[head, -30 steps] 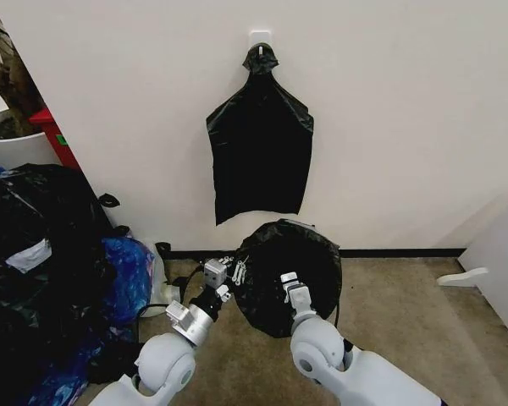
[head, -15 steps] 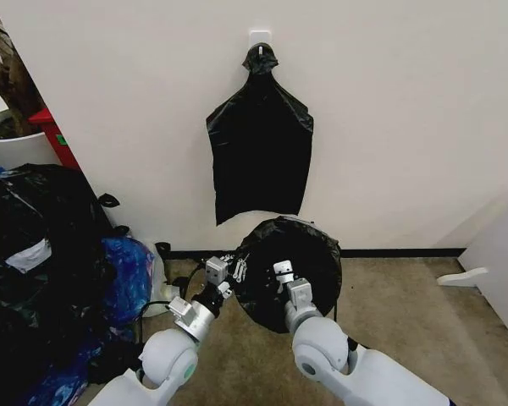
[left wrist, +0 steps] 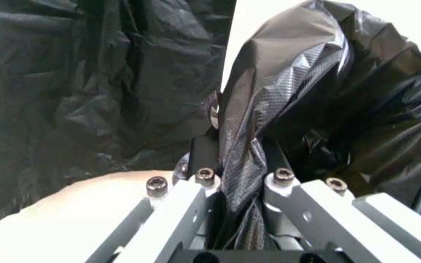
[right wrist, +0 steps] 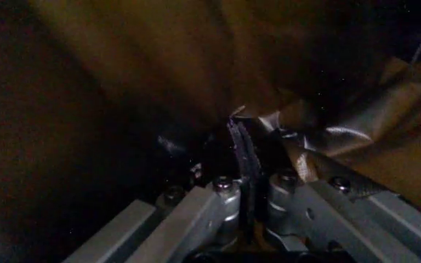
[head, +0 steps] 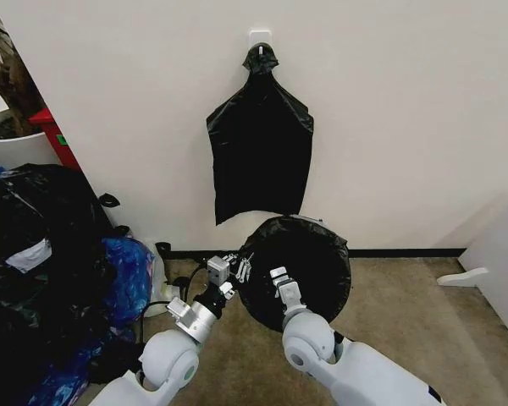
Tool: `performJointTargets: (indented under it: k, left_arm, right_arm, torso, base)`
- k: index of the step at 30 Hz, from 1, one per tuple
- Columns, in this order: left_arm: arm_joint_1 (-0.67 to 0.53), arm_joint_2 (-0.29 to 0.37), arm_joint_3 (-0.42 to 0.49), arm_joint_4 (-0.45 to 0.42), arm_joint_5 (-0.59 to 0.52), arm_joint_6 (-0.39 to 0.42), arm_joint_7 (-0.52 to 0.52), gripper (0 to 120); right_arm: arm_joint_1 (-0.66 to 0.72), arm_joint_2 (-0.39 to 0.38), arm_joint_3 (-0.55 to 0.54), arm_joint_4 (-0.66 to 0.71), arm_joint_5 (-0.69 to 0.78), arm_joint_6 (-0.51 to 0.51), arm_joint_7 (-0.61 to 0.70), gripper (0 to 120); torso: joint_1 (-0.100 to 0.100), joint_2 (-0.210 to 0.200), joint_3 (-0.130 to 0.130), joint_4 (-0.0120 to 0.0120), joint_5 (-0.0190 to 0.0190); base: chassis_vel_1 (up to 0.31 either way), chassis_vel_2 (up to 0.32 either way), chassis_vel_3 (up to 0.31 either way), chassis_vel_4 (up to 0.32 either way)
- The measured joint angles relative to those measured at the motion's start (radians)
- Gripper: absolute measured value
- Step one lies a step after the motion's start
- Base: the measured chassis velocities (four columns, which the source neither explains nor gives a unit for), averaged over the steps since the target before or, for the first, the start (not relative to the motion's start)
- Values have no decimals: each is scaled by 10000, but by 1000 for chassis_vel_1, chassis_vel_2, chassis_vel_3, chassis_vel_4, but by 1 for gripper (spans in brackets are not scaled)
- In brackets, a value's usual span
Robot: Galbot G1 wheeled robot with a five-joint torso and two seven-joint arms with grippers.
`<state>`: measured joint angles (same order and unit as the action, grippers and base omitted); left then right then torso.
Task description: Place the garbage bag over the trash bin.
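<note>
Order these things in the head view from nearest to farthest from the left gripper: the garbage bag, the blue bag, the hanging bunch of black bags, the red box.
1. Garbage bag: pinched in the left gripper, its fingers shut on the edge.
2. Hanging bunch of black bags: on the wall above.
3. Blue bag: on the floor, to its left.
4. Red box: far left, beside the planter.

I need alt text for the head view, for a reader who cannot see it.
The left gripper pinches a black garbage bag spread open near the floor, at its left edge; the right gripper is shut and empty inside it, lower down. A flat bunch of black bags hangs on the white wall above.
</note>
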<state>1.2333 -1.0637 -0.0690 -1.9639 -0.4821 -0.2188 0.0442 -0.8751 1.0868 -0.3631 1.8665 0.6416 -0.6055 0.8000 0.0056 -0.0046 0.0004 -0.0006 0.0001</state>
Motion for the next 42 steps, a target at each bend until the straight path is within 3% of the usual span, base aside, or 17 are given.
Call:
performJointTargets:
  k: [3,10,16,24,28,33,35,42]
  left_arm:
    - [-26,-5,-13,0,-10,-6,0,4]
    - [-30,-15,15,42,0,-10,-10,4]
    - [82,65,18,-40,18,-8,-11,4]
    - [188,65,12,-150,46,-6,19,4]
    - [174,127,-49,-152,46,-7,20,4]
    - [55,95,-98,-64,45,-81,38,4]
    - [-11,49,-125,-26,46,-168,80,4]
    - [-91,4,-186,-15,104,-637,483,4]
  right_arm:
    - [-88,-70,127,356,-209,35,1,0]
    - [-181,-188,238,787,-191,2024,-1571,0]
    - [138,-86,222,329,-226,2298,-1662,0]
    - [800,67,370,-445,57,1062,-480,0]
    - [609,-144,238,457,823,750,-75,0]
    - [369,-321,81,1907,3188,57,835,0]
    - [347,-308,89,2024,4064,-245,1242,0]
    - [236,-302,108,1629,4541,-659,1563,0]
  torso:
    - [0,0,0,-1,1]
    - [0,0,0,0,0]
    - [0,0,0,0,0]
    - [0,0,0,0,1]
    - [0,0,0,-2,0]
    - [0,0,-1,-1,1]
    - [0,0,-1,0,0]
    - [0,0,0,-1,1]
  base:
    - [0,0,0,0]
    - [0,0,0,0]
    - [0,0,0,0]
    - [0,0,0,0]
    - [0,0,0,0]
    - [0,0,0,0]
    - [0,0,0,0]
    - [0,0,0,0]
